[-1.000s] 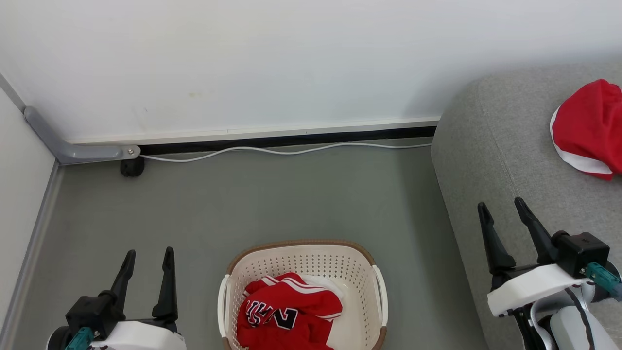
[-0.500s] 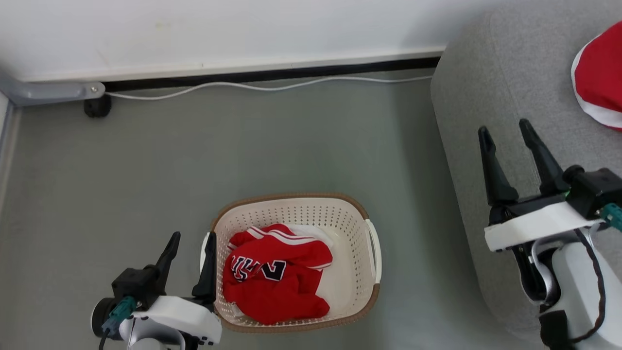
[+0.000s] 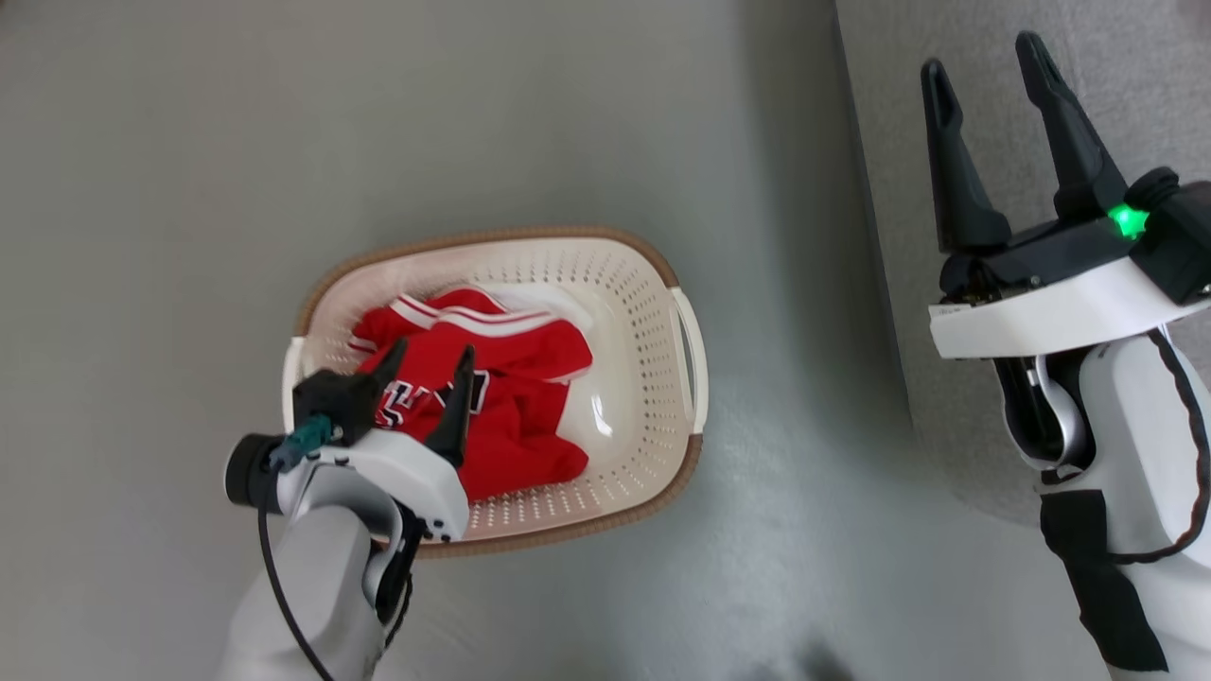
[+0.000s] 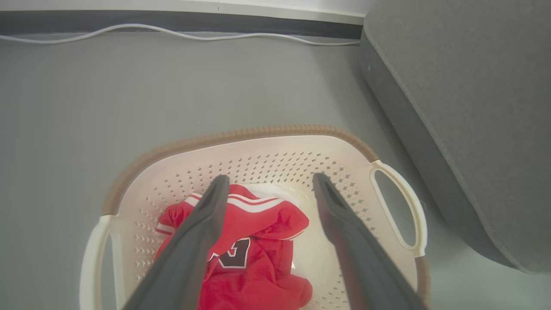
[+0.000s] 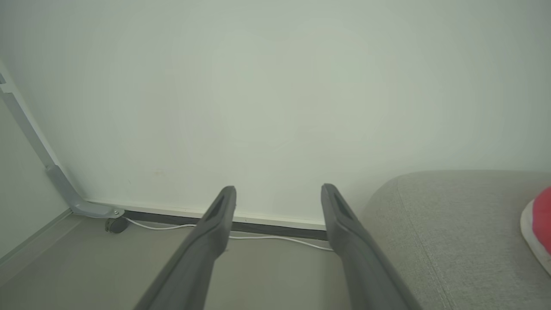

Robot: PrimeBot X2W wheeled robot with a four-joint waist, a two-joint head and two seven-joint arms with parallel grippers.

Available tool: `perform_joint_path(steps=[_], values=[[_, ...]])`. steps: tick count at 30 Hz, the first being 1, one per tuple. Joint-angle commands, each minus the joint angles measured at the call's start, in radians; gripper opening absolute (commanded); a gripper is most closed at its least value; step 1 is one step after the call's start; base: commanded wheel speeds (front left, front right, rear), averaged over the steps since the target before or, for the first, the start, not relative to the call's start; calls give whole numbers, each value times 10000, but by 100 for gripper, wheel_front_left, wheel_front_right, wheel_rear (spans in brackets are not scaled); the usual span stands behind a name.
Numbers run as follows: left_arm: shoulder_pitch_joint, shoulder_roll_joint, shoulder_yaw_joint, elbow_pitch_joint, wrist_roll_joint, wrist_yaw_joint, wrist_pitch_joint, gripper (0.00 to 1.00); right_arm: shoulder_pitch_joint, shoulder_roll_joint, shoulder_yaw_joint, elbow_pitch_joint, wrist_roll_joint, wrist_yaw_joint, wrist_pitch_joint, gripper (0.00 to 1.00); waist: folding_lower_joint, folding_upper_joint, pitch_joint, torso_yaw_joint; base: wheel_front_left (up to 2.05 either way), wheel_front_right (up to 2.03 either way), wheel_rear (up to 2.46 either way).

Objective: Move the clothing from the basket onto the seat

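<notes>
Clothing [image 3: 516,378]: one crumpled red garment, white stripes and black-and-white lettering, is lying in the basket [image 3: 629,312], bunched toward the robot's left side. The rest of the basket bottom is showing bare. Nothing is gripping it yet.

Left gripper [image 3: 431,352] is hanging over that garment, fingers pointing down into the basket, jaws standing wide apart with nothing between them. In the left wrist view the two fingers are framing the lettered part of the fabric. Whether the tips are touching cloth, I cannot tell.

Basket is sitting on the grey floor [image 3: 189,189], near the seat [image 4: 465,107] but apart from it, a strip of floor lying between.

Second red garment [image 5: 540,219], white-edged, is lying on the seat at the right edge of the right wrist view.

Right gripper [image 3: 979,54] is showing against the seat's edge in the head view, jaws wide apart and empty, pointing toward the wall [image 5: 275,86].

Judgement: roughly halfway, with one piece on the seat and one waiting in the basket. Remaining: closing on the basket garment, lifting it clear of the rim, carrying it across to the seat, letting go.

White cable [image 4: 172,32] is running along the wall base, well apart from the work.
</notes>
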Motion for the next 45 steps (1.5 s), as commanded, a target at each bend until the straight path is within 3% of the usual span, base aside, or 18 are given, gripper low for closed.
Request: perform_joint_path(steps=[1, 8, 17, 26, 42, 43, 44, 45], values=[[-435, 103, 170, 259, 38, 106, -59, 100, -143, 70, 212, -397, 4, 27, -57, 100, 0, 0, 925, -411, 0, 0, 0], [-2294, 231, 155, 2344, 668, 320, -59, 100, -687, 286, 271, -930, -31, 27, -57, 100, 0, 0, 2307, -711, 0, 0, 0], [-3709, 728, -322, 4832, 1520, 1325, 18, 100, -854, 399, 200, -1151, -3, 27, -57, 100, 0, 0, 2928, -1023, 0, 0, 0], [-4194, 707, -550, 5319, 1582, 1374, 36, 100, -859, 534, 205, -1108, 4, 27, -57, 100, 0, 0, 3021, -1070, 0, 0, 0], [-4455, 837, -1944, 5560, 2653, 1923, 1312, 100, -897, 600, -36, -1163, 76, 27, -57, 100, 0, 0, 3134, -1222, 0, 0, 0], [-4470, 861, -2041, 5563, 2726, 1929, 1414, 96, -901, 608, -48, -1165, 74, 27, -57, 100, 0, 0, 3132, -1224, 0, 0, 0], [-4482, 888, -2122, 5566, 2786, 1942, 1479, 80, -903, 615, -57, -1167, 65, 27, -57, 100, 0, 0, 3123, -1226, 0, 0, 0], [-4490, 917, -2179, 5567, 2820, 1946, 1528, 28, -905, 623, -64, -1165, 63, 27, -57, 100, 0, 0, 3115, -1228, 0, 0, 0]])
